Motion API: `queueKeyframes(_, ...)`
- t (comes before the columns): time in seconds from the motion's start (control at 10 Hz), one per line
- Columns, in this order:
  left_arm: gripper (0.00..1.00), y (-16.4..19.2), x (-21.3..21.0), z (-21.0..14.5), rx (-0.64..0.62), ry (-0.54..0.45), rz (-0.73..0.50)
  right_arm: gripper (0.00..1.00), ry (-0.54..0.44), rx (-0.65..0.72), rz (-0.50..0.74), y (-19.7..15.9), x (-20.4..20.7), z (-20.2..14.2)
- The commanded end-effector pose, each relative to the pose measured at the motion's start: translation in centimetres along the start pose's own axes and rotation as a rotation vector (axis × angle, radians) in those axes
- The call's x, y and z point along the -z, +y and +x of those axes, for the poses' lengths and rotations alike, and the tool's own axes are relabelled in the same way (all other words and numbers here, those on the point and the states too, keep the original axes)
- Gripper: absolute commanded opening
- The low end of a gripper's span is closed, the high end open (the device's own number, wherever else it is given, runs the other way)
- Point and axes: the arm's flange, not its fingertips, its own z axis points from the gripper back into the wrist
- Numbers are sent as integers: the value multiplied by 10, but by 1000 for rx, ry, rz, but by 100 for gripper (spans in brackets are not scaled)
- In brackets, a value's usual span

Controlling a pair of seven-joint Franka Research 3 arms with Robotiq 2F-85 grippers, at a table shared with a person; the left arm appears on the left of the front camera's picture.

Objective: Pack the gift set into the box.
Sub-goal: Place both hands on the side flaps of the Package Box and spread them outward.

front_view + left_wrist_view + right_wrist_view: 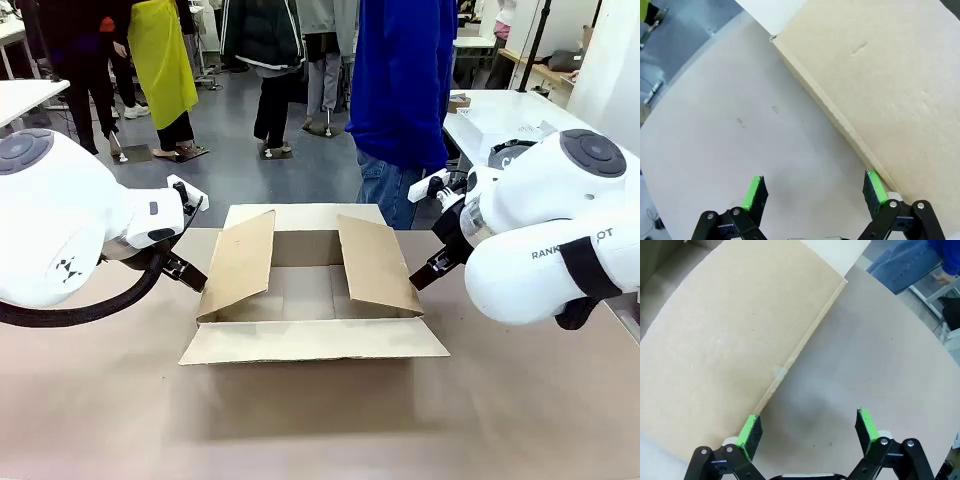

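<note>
My left gripper (187,268), at centre left, has its jaws spread on nothing, and one green pad (874,187) sits just beside a raised flap (890,90). The box (310,342) is brown corrugated cardboard. It stands open mid-frame, with its side flaps tilted inward. My right gripper (430,268), at centre right, is likewise spread. The front view shows the box's inner floor, while the wrist views show the flaps' outer faces.

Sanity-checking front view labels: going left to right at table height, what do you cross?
In order: white left robot arm → left black tool → large brown corrugated cardboard carton, first its raised left flap, then its raised right flap → right black tool → white right robot arm.
</note>
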Motion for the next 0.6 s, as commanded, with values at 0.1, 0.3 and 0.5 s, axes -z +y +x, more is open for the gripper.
queueKeyframes(0.1,100,0,0,0,1,-1,0,100,0,0,0,0,0,0)
queueKeyframes(0.3,100,0,0,0,1,-1,0,100,0,0,0,0,0,0)
queueKeyframes(0.5,100,0,0,0,1,-1,0,100,0,0,0,0,0,0)
